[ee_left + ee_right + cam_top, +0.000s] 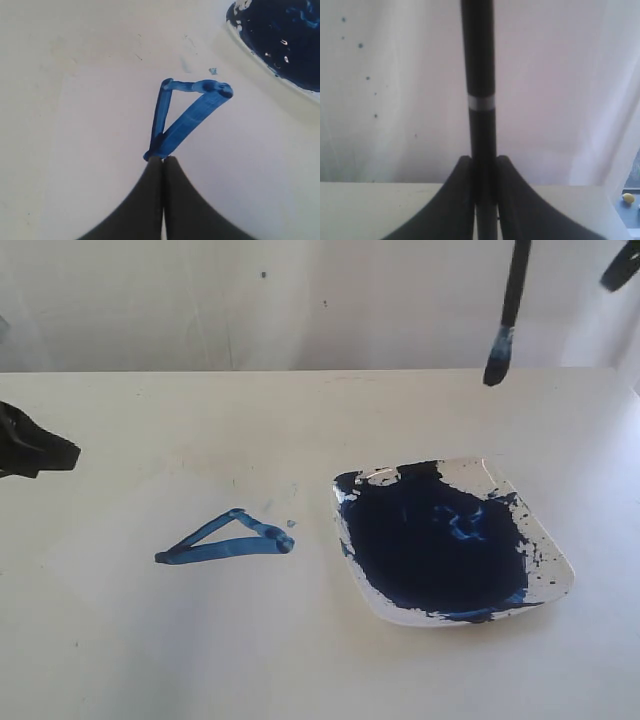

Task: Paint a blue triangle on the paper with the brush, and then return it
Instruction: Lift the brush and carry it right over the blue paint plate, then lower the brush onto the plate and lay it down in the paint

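Observation:
The blue triangle (225,540) lies painted on the paper (150,650), left of the white dish (553,558) that holds dark navy paint. The brush (503,330) hangs high above the dish's far edge, its blue-stained tip pointing down and its handle running out of the top of the exterior view. In the right wrist view my right gripper (483,160) is shut on the brush (481,75) by its black handle, below the silver band. My left gripper (163,159) is shut and empty, its tips high above the table and well away from the triangle (185,112). In the exterior view the left gripper (40,448) hovers at the left edge.
A pale wall or curtain (250,300) stands behind the table. The dish (280,40) shows at one corner of the left wrist view. A black part of the right arm (620,265) shows in the top right corner. A tiny blue speck (291,523) lies beside the triangle.

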`<state>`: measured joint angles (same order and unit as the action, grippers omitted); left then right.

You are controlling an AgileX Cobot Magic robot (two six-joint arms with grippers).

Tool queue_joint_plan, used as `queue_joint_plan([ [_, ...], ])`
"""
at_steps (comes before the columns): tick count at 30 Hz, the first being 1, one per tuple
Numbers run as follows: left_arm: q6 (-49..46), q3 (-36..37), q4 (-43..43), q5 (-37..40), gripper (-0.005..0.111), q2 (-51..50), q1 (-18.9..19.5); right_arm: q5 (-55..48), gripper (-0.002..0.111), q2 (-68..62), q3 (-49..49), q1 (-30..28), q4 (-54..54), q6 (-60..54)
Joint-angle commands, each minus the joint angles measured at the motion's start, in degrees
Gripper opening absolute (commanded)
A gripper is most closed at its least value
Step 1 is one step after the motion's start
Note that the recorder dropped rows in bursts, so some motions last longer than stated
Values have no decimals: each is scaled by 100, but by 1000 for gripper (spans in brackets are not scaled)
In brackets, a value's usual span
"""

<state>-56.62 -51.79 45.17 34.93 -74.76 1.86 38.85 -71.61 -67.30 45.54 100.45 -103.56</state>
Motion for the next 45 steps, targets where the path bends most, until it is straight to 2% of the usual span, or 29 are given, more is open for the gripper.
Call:
queue_joint_plan([
  [1, -313, 296, 512, -109, 0, 305, -31, -1291, 0, 358, 7, -717, -50, 9],
  [5, -380, 317, 612, -144, 0, 330, -31, -2708, 0, 414, 7, -1299, -50, 722],
  [15, -380, 317, 719, -241, 0, 330, -31, -5355, 0, -198, 218, -2866, -50, 2931],
  [22, -380, 317, 970, -241, 0, 330, -31, -7477, 0, -934, 268, -4435, -1349, 5199],
  [25, -380, 317, 970, -241, 0, 330, -31, -8339, 0, -1299, 268, -5139, -1580, 5602],
  [29, -380, 317, 970, -241, 0, 330, -31, -9240, 0, -1731, 268, -5803, -1637, 5599],
  [36, -380, 317, 1101, -179, 0, 330, -31, -9754, 0, -2269, 306, -6199, -1927, 5642],
  [45, -414, 317, 2197, 44, 0, 288, -31, -9575, 0, -2899, 725, -6192, -1768, 5475],
])
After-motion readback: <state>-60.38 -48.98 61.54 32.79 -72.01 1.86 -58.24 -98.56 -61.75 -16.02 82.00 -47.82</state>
